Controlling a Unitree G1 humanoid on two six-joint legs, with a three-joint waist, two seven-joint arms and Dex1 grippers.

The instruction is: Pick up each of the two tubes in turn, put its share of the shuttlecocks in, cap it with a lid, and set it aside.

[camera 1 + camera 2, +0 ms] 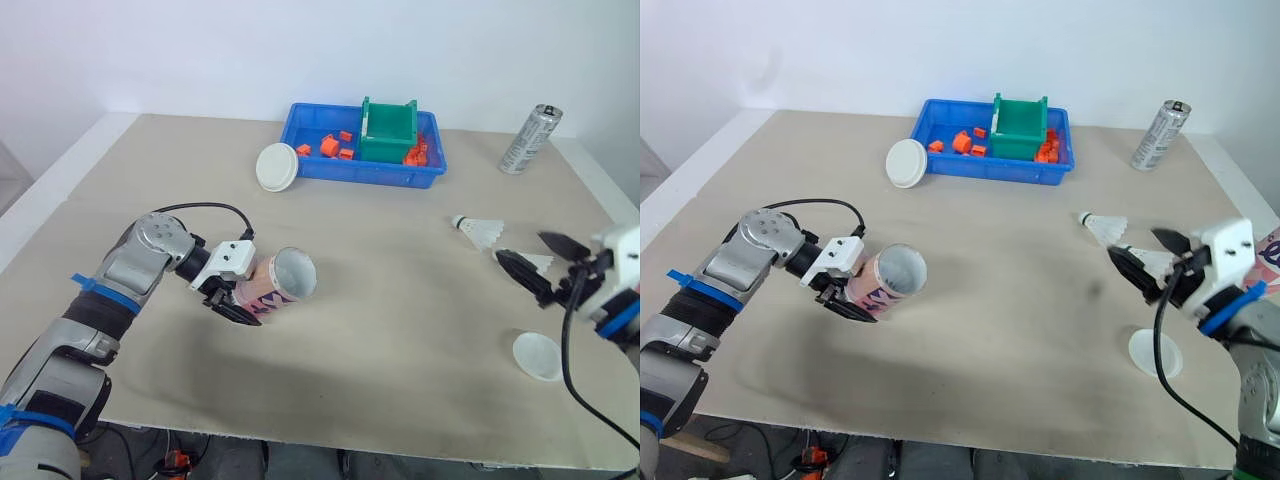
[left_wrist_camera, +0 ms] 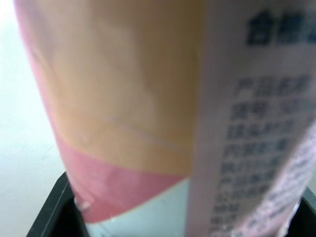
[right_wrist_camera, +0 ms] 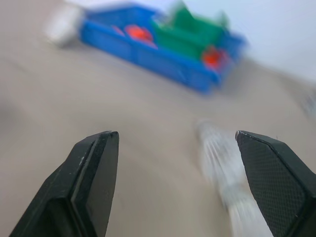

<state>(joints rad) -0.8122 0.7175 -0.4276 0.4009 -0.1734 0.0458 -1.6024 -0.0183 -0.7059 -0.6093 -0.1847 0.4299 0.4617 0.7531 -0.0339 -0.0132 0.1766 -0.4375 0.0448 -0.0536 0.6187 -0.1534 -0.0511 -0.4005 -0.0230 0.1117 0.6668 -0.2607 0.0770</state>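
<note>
A beige table (image 1: 400, 330) seen from above; at its far edge a blue tray (image 1: 350, 174) holds a green box (image 1: 388, 135) and small orange parts; a can (image 1: 530, 138) stands tilted to the right of it. Over the left of the table, the left gripper (image 1: 240, 300) pinches a pink tube (image 1: 280, 282) near its base, lifted and held at a slant, its open mouth tipped up towards the right arm. One white lid (image 1: 277, 166) leans against the tray's left end; a second lid (image 1: 537, 356) lies flat near the front right edge. On the right, the right gripper (image 1: 521, 246) is spread wide in the air near one shuttlecock (image 1: 535, 262) on the table; another shuttlecock (image 1: 480, 230) lies just beyond. The step looks to be filling the first tube; next, the right fingers need to close on the shuttlecock and carry it, cork first, across to the tube's mouth.
</note>
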